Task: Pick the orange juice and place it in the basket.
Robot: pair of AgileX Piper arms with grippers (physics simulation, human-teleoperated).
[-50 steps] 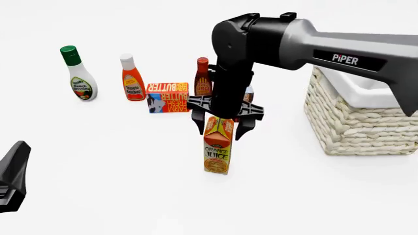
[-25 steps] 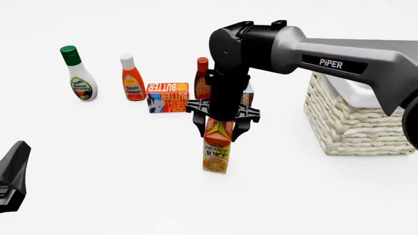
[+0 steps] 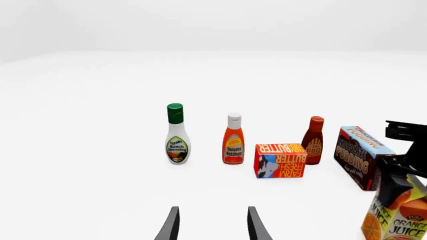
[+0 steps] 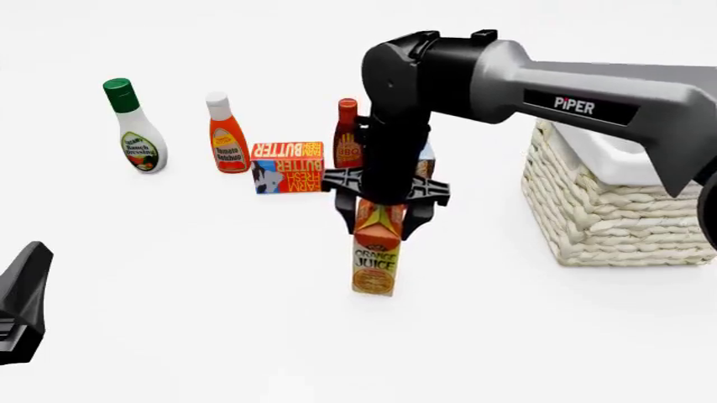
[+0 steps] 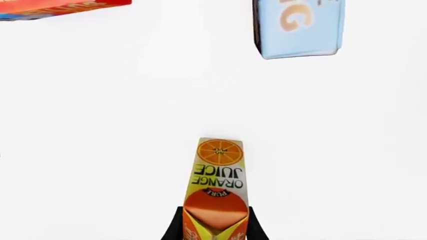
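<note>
The orange juice (image 4: 375,256), a tall orange and yellow gable-top carton, stands mid-table. My right gripper (image 4: 382,220) reaches straight down over it, its fingers closed against both sides of the carton's gabled top. In the right wrist view the orange juice (image 5: 217,187) sits between the fingers (image 5: 175,226). The basket (image 4: 605,210), cream woven wicker with a white lining, stands at the right, behind the right arm. My left gripper (image 3: 212,227) is open and empty, low at the front left (image 4: 25,285). The orange juice also shows at the edge of the left wrist view (image 3: 400,220).
A row stands behind the carton: ranch dressing bottle (image 4: 134,126), tomato ketchup bottle (image 4: 227,134), butter box (image 4: 288,165), BBQ sauce bottle (image 4: 348,130), and a chocolate pudding box (image 3: 360,157), mostly hidden by the right arm in the front view.
The right gripper's fingers have drawn in onto the carton's top. The carton has turned a little and stands straighter, shifted slightly. The left arm has not moved.
</note>
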